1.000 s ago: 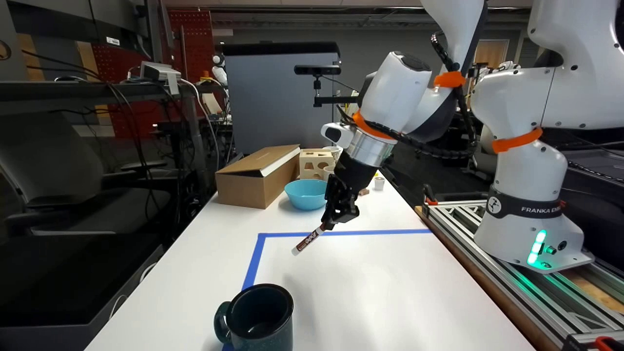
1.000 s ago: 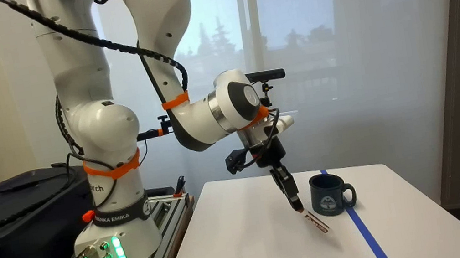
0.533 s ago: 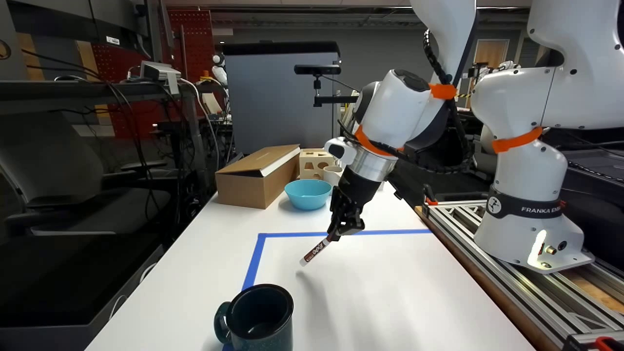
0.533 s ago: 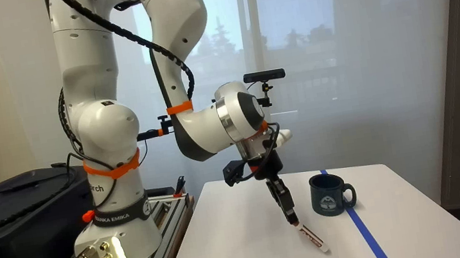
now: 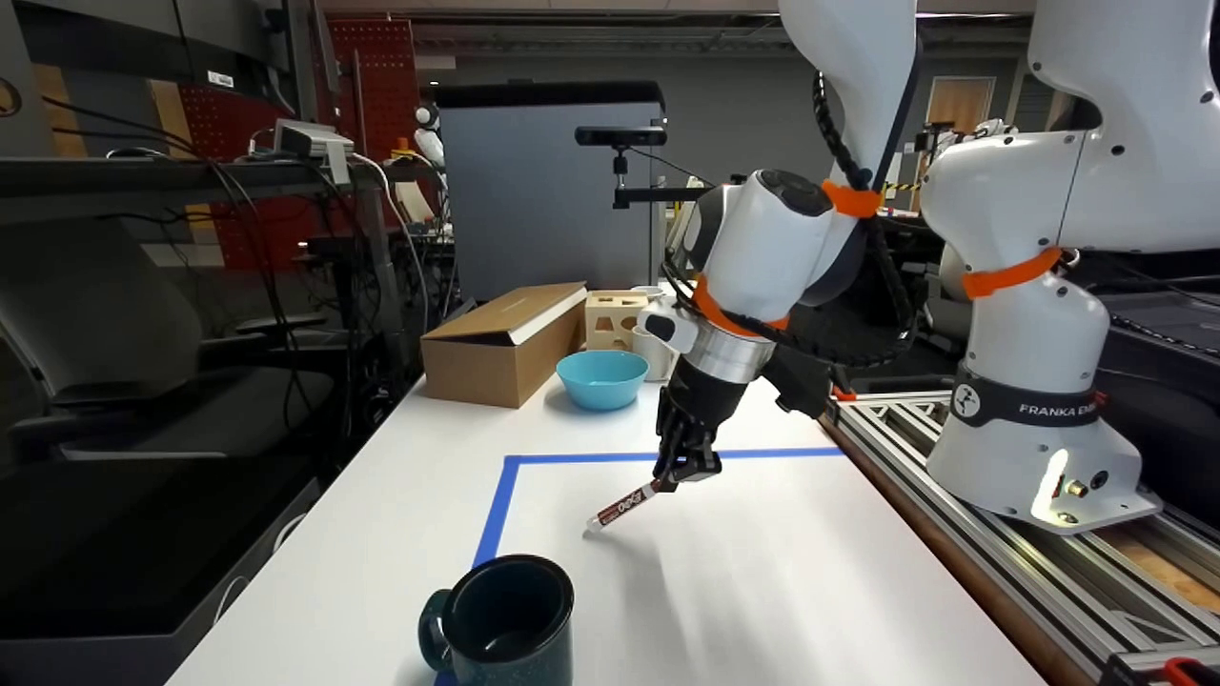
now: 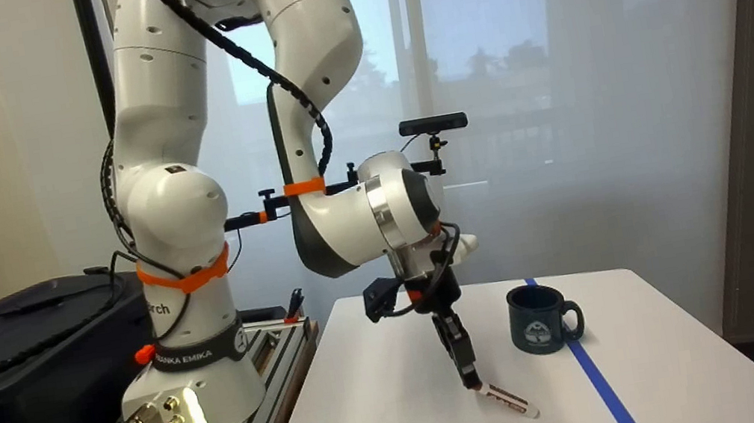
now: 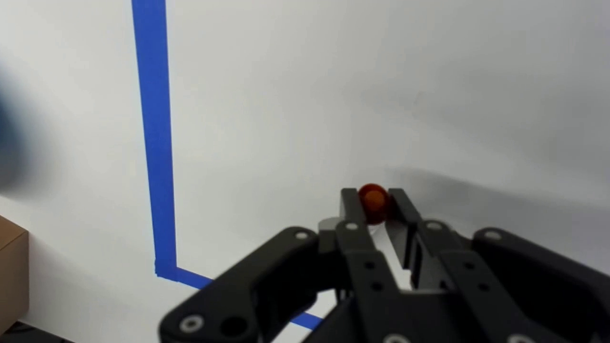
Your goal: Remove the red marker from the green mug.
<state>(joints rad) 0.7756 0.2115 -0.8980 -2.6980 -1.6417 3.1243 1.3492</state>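
Well, the marker (image 5: 624, 506) slants down and away from my gripper (image 7: 374, 204), jaws clamped on its upper end, low tip at or just above the table (image 6: 395, 420); I'd lay it flat there, outside the mug (image 6: 536, 319).

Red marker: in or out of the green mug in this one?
Out. The gripper holds the red marker at a slant, and the green mug stands upright, apart from it, in both exterior views.
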